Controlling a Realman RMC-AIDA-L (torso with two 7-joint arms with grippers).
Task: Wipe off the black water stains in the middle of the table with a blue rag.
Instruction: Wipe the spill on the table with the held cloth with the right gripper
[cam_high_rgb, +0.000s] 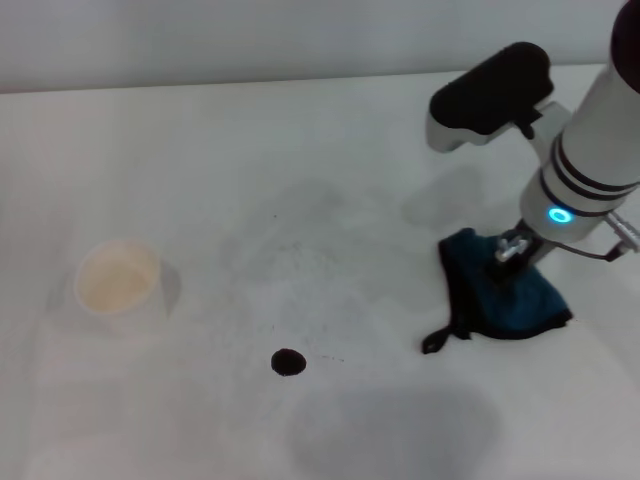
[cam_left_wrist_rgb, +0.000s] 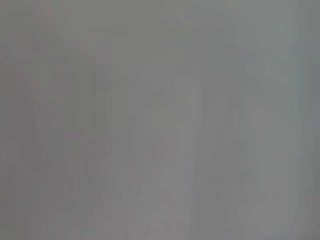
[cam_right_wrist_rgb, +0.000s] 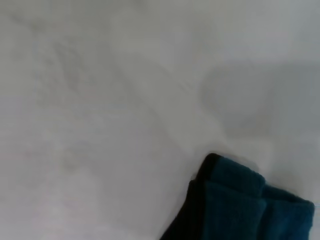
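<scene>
The black water stain (cam_high_rgb: 288, 362) is a small round blot on the white table (cam_high_rgb: 250, 140), near the front middle, with faint specks just to its right. The blue rag (cam_high_rgb: 505, 295) lies rumpled on the table to the right of the stain, its black edging and loop (cam_high_rgb: 440, 338) pointing toward the blot. My right gripper (cam_high_rgb: 508, 254) is down on the rag's upper part. In the right wrist view a folded corner of the rag (cam_right_wrist_rgb: 240, 205) shows against the bare table (cam_right_wrist_rgb: 100, 125). The left gripper is out of view, and its wrist view shows only plain grey.
A white paper cup (cam_high_rgb: 118, 278) stands upright at the left of the table. Faint grey smears (cam_high_rgb: 300, 250) spread over the middle of the tabletop. The table's far edge (cam_high_rgb: 250, 82) meets a pale wall.
</scene>
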